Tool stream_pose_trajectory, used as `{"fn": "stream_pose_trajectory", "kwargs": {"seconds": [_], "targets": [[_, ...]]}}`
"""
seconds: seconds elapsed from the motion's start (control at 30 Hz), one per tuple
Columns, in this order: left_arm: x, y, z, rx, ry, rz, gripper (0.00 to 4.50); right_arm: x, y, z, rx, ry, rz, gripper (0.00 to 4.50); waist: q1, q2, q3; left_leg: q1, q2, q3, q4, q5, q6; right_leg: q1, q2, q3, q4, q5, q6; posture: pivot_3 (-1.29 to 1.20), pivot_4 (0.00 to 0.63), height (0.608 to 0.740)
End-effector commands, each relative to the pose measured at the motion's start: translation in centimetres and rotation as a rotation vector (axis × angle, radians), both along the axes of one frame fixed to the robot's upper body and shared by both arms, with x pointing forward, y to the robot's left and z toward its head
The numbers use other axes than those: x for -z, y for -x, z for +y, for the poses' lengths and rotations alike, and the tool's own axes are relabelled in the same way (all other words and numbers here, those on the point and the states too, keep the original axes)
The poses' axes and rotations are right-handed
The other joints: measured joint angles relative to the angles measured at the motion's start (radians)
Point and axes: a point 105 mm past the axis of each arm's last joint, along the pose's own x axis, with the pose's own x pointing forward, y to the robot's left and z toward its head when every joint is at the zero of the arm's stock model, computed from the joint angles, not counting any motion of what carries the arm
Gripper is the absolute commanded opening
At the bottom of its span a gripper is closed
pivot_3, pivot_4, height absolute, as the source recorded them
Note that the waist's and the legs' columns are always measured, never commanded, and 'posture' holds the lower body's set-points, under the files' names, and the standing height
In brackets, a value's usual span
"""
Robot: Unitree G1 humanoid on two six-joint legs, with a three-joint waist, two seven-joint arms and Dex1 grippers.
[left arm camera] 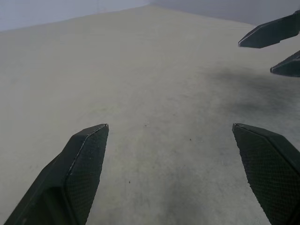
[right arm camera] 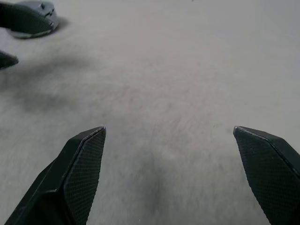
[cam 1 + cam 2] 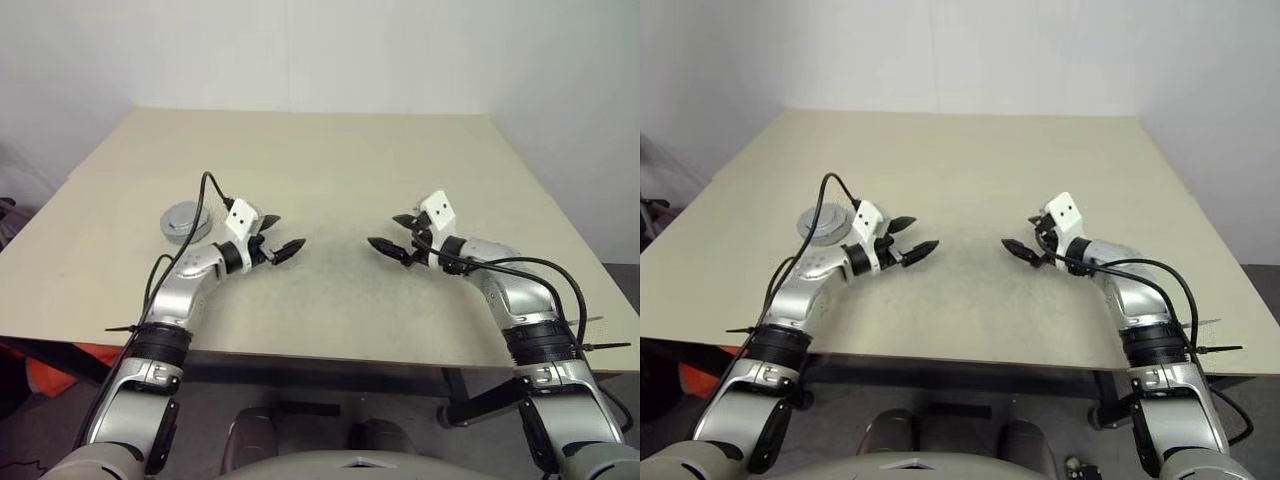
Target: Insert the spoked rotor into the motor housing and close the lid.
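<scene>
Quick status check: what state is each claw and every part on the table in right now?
Left claw: open, empty, held above the table.
Right claw: open, empty, held above the table, tips facing the left claw.
Grey round assembly: flat on the table behind the left arm, closed on top with the lid seemingly on; no windings or rotor showing.

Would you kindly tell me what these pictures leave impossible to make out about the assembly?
- The grey round unit on the table: in the head views the left arm and its cable cover its near edge, and it is too small to show whether the lid is seated or the rotor is inside.
- In the right wrist view, the left gripper's finger covers most of it.
</scene>
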Motion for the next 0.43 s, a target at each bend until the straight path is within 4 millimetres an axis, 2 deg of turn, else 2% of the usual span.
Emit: {"fn": "stream_pose_trajectory", "kwargs": {"seconds": [0.03, 0.17, 0.43], "targets": [[-2.07, -0.39, 0.13, -0.010, 0.006, -0.075, 4.46, -2.42, -1.07, 0.15, 0.024, -0.048, -0.079, 4.50, 0.000, 0.000, 0.000, 0.000, 0.000, 0.000, 0.000, 0.000, 0.000, 0.000, 0.000, 0.000, 0.000, 0.000, 0.000, 0.00, 0.000, 0.740], [-2.48, -0.65, 0.04, -0.006, 0.009, -0.080, 4.46, -2.45, -1.19, 0.49, 0.021, -0.052, -0.082, 4.50, 0.002, 0.000, 0.000, 0.001, 0.000, 0.000, 0.000, 0.000, 0.000, 0.001, 0.000, 0.000, 0.000, 0.000, 0.000, 0.00, 0.000, 0.740], [-2.01, -0.49, -0.07, -0.017, 0.015, -0.069, 4.46, -2.75, -1.80, -0.25, 0.087, -0.077, -0.092, 4.50, 0.002, 0.000, 0.000, 0.001, 0.000, 0.000, 0.000, 0.000, 0.000, 0.001, 0.000, 0.000, 0.000, 0.000, 0.000, 0.00, 0.000, 0.740]]}}
